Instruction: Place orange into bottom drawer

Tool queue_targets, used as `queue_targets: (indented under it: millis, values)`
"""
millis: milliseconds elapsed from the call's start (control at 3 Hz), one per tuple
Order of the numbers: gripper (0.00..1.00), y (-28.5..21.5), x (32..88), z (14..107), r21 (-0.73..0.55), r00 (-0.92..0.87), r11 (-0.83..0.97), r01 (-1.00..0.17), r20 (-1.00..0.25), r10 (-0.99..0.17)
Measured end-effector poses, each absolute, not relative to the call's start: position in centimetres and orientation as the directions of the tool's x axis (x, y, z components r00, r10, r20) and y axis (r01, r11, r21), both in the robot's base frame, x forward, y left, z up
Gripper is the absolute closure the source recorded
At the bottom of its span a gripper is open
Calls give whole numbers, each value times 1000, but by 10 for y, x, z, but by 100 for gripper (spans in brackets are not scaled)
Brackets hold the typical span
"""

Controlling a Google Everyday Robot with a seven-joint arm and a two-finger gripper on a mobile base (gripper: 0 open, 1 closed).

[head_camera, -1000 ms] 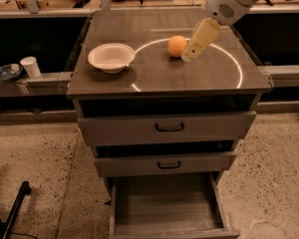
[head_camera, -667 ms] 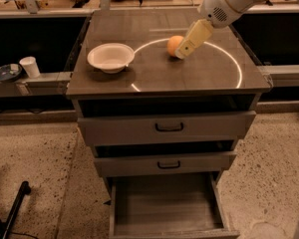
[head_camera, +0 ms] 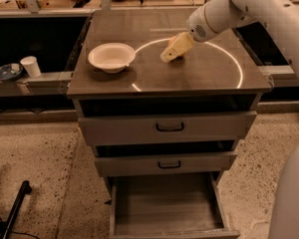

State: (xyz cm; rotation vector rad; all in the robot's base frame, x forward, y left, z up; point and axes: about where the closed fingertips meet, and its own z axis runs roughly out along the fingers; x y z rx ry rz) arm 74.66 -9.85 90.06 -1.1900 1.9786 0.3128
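The orange [head_camera: 175, 37] sits on the cabinet top, right of centre, and is mostly hidden behind my gripper. Only a thin orange edge shows. My gripper [head_camera: 171, 52] hangs from the white arm [head_camera: 224, 11], which comes in from the upper right, and it is down right at the orange. The bottom drawer [head_camera: 165, 205] is pulled open at the foot of the cabinet. Its plank floor is bare.
A white bowl [head_camera: 111, 57] stands on the cabinet top left of the orange. Two wider drawers with black handles [head_camera: 170, 127] sit slightly ajar above the open one. A white cup [head_camera: 30, 66] and a dish [head_camera: 7, 72] rest on the left ledge. A black pole [head_camera: 16, 207] lies on the floor at left.
My gripper has moved left and down over the orange, which showed clearly beside it before and is now mostly covered. The bowl and drawers have not moved.
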Motion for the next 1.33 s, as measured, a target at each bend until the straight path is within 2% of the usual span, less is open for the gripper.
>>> queue_targets:
  millis: [333,667,1333]
  values:
    - [0,-85,768,882,-150,-262,553,-819,-760,-594]
    - [18,-83,784,866,-124,-289,588,-799,-778,-557]
    - [64,-82,794,845,-82,-303,611,-788,-812,-499]
